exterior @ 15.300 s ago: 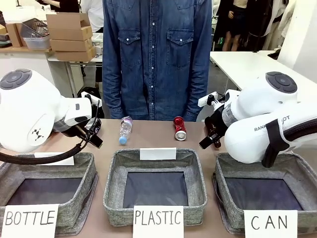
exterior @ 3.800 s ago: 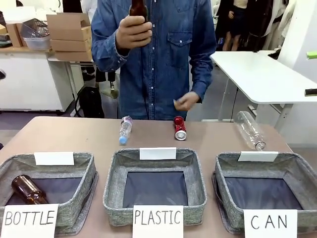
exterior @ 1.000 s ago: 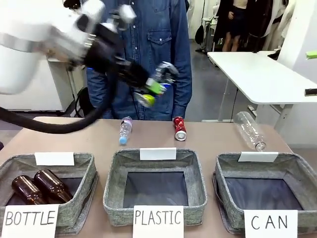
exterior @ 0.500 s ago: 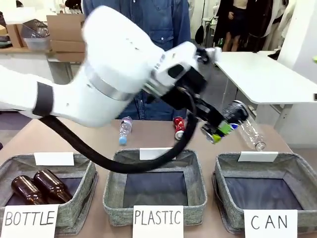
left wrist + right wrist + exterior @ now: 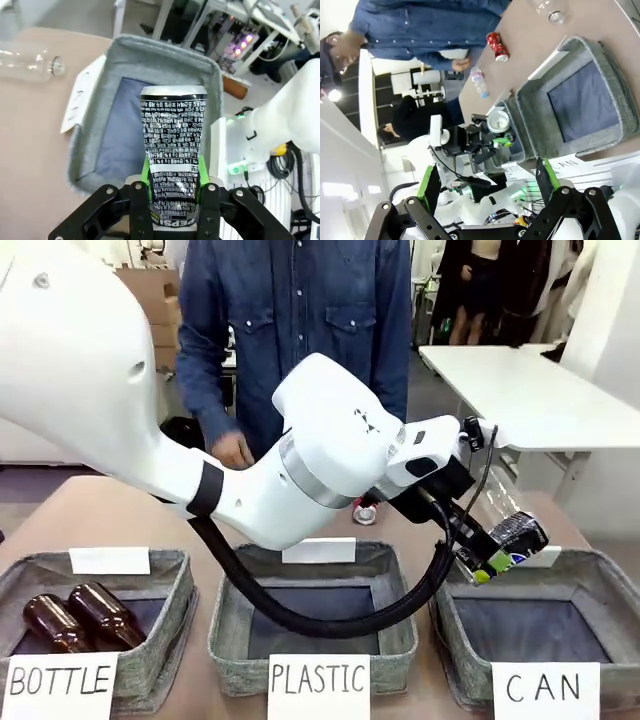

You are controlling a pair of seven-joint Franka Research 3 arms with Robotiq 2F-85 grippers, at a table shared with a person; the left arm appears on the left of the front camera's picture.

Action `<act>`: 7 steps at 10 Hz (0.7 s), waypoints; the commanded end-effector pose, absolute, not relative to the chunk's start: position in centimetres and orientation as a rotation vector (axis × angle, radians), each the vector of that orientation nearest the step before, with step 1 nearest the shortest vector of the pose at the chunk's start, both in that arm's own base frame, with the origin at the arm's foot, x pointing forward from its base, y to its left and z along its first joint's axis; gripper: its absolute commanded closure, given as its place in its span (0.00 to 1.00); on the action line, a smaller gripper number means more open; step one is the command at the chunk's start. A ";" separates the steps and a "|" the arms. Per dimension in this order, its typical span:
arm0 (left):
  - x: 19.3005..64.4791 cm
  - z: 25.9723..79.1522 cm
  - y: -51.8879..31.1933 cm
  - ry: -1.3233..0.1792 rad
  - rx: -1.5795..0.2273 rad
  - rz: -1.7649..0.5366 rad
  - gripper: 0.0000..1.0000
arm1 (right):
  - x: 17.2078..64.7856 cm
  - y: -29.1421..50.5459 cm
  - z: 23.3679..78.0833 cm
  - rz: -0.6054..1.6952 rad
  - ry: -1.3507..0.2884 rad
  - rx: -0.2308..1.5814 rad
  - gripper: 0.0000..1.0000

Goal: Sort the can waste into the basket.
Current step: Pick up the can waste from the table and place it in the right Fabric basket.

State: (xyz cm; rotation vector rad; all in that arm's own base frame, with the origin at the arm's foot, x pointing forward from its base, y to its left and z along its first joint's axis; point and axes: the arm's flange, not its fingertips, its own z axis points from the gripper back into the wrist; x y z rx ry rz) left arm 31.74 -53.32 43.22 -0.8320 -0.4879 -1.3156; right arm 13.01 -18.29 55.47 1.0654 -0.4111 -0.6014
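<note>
- Where it reaches in from the left across the table (image 5: 90,515), the left arm (image 5: 300,460) is the biggest thing in the front view. It hides much of the table's middle and ends over the right-hand side.
- A person (image 5: 300,310) in a denim shirt stands at the far side, one hand (image 5: 235,450) held low near the table's edge.
- Three grey baskets stand in a row along the near edge: the BOTTLE basket (image 5: 150,640) on the left, the PLASTIC basket (image 5: 228,640) in the middle and the CAN basket (image 5: 460,660) on the right.
- The left gripper (image 5: 495,548) has its jaws closed on the black can (image 5: 172,130), with a green pad pressed to each side near one end.
- The right gripper (image 5: 486,175) is raised high above the table, its jaws spread wide with nothing between them.
- A clear plastic bottle (image 5: 27,62) lies on the table just beyond the CAN basket.
- Two brown bottles (image 5: 100,612) lie side by side in the BOTTLE basket.
- The black can hangs tilted just above the CAN basket's far left corner. In the left wrist view it lies over the basket's dark inside.
- The red can (image 5: 496,46) lies on the table towards the far side, well apart from the CAN basket.
- A small bottle (image 5: 479,82) lies near the red can without touching it.
</note>
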 end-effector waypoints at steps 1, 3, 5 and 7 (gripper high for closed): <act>30.3 43.5 -54.5 -0.501 -0.796 -1.361 0.63 | 15.6 -16.4 56.2 -0.534 -0.385 1.041 0.00; 30.4 43.2 -54.6 -0.498 -0.779 -1.361 0.63 | 15.6 -16.4 56.2 -0.534 -0.385 1.041 0.00; 30.6 43.2 -54.5 -0.512 -0.767 -1.360 0.29 | 15.6 -16.4 56.2 -0.534 -0.385 1.041 0.00; 30.6 43.1 -54.3 -0.530 -0.762 -1.364 0.00 | 15.6 -16.4 56.2 -0.534 -0.385 1.041 0.00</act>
